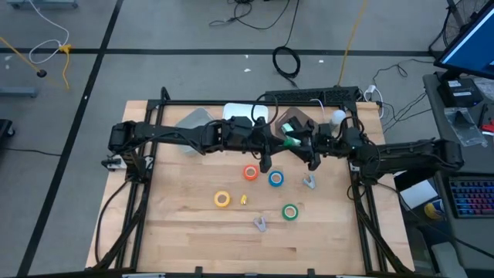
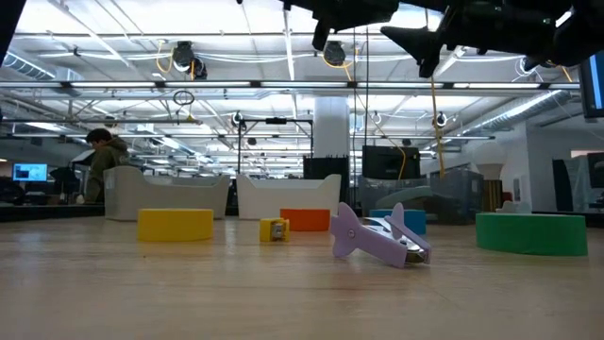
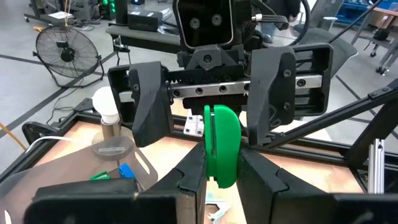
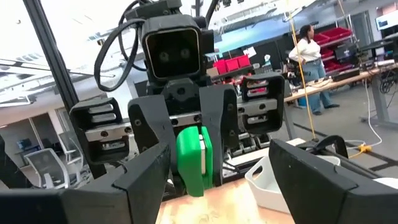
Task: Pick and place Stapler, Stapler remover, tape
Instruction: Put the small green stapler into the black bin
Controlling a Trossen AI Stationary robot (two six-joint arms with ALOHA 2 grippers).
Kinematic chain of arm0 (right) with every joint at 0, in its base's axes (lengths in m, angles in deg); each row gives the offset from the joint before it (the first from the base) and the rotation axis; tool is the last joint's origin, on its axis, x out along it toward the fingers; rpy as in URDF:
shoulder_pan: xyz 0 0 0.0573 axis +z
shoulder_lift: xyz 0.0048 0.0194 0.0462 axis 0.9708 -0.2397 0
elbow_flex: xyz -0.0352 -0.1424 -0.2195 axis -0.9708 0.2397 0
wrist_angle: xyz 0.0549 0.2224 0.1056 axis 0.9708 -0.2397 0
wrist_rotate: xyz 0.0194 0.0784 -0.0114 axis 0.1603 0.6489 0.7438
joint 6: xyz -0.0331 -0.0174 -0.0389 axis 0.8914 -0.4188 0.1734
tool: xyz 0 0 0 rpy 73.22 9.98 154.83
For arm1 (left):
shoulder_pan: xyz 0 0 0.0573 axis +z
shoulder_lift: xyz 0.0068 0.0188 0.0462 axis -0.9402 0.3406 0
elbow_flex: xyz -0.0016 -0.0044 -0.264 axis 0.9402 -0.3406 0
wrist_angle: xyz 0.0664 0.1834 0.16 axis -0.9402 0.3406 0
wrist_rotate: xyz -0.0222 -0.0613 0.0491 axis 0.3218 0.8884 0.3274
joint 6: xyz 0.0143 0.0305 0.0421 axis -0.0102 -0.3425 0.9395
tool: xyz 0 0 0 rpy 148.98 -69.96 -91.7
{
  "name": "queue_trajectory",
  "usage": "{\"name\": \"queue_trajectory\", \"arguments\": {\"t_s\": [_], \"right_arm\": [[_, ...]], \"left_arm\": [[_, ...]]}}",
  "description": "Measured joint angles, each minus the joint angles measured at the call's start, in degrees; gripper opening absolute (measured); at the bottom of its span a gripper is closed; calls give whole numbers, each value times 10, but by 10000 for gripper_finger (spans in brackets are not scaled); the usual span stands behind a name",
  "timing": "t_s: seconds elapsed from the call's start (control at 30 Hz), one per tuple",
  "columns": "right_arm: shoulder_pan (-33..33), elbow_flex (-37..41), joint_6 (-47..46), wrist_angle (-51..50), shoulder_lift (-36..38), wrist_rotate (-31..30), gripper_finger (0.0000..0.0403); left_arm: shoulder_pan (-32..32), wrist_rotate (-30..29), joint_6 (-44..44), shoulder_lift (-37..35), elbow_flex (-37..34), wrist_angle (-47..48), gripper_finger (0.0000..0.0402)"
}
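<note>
Far L of both grippers, a clear plastic tub [image 1: 193, 120] sits at the table's back edge; we can't tell what's in it. Next to it is a white tray [image 1: 245, 113], contents also hidden by the arm.

The left gripper [image 3: 221, 169] is up off the table at centre-back, fingers clamped on the stapler [image 3: 222, 146], a smooth green rounded body w/ a white side strip. We see no readable label. Facing it head-on, the right gripper [image 4: 227, 165] has its fingers [image 4: 311, 171] spread wide on either side of the stapler, not touching it.

Below the grippers on the pale wood table [image 1: 185, 232] lie the ring-shaped tape rolls w/ pale centres:
- yellow tape [image 1: 222, 199], furthest L
- red-orange tape [image 1: 250, 173]
- blue tape [image 1: 275, 179], just below the stapler
- green tape [image 1: 289, 211]

A tiny yellow piece [image 1: 243, 200] sits just beside the yellow roll. Two plastic staple removers, one lilac and one pale blue, lie apart from each other. One [image 1: 260, 224] is near the front, the other [image 1: 309, 182] is under the right gripper.
</note>
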Motion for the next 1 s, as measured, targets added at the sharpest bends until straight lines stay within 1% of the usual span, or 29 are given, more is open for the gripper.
{"name": "queue_trajectory", "arguments": {"t_s": [0.2,0.5,1.0], "right_arm": [[-8,0,-17,31,-14,2,265],[-8,0,-26,32,-24,9,260],[-8,0,-20,33,-23,9,180]], "left_arm": [[0,0,0,0,0,0,72],[0,0,-1,0,0,0,72],[4,-1,-3,0,0,1,72]]}}
